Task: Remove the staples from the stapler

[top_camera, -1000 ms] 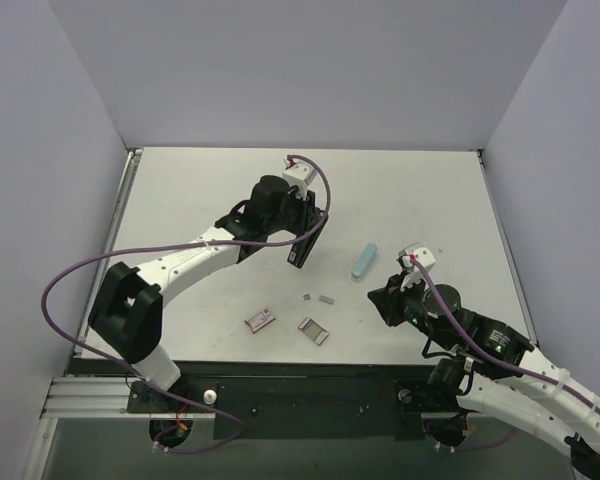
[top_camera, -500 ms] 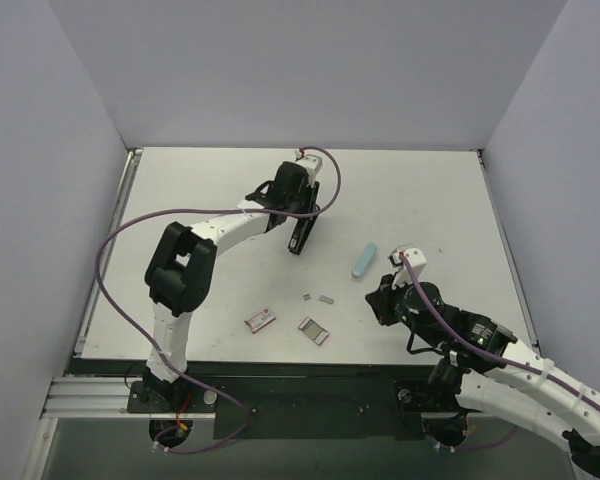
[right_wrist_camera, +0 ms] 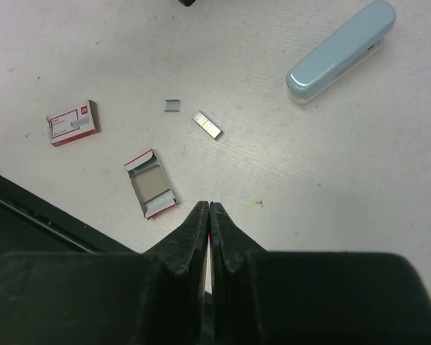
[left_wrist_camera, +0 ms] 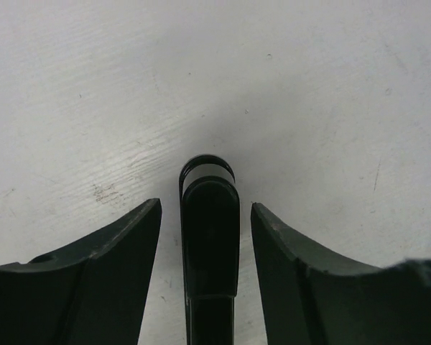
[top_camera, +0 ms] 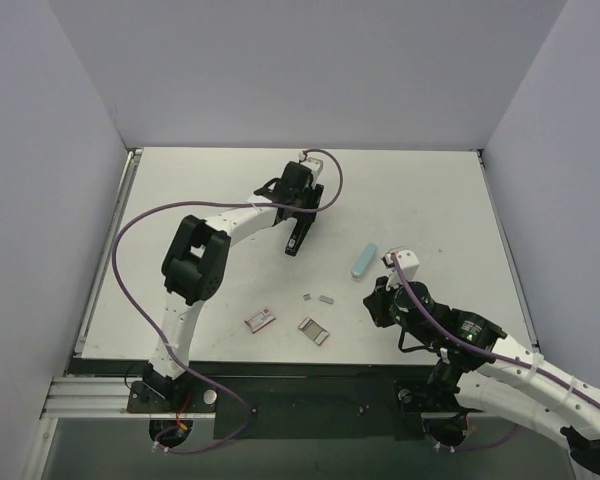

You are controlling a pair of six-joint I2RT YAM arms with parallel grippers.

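The black stapler (left_wrist_camera: 210, 237) lies on the table between the fingers of my left gripper (left_wrist_camera: 205, 208). The jaws stand open, with a gap of table showing on each side of it. From above, the stapler (top_camera: 296, 240) sticks out below the left gripper (top_camera: 299, 222) at the middle back. Two short silver staples strips (right_wrist_camera: 207, 123) lie loose on the table; they also show in the top view (top_camera: 325, 298). My right gripper (right_wrist_camera: 210, 208) is shut and empty, hovering right of them (top_camera: 377, 303).
A pale blue stapler-shaped piece (top_camera: 364, 260) lies right of centre and shows in the right wrist view (right_wrist_camera: 341, 52). A reddish-brown box (top_camera: 260, 319) and a grey open tray (top_camera: 313, 331) lie near the front edge. The black front rail (right_wrist_camera: 29, 215) is close to them.
The left arm has stretched out lower and its wrist has swung toward the back, bringing the stapler down and slightly left. The right arm has come down a little.
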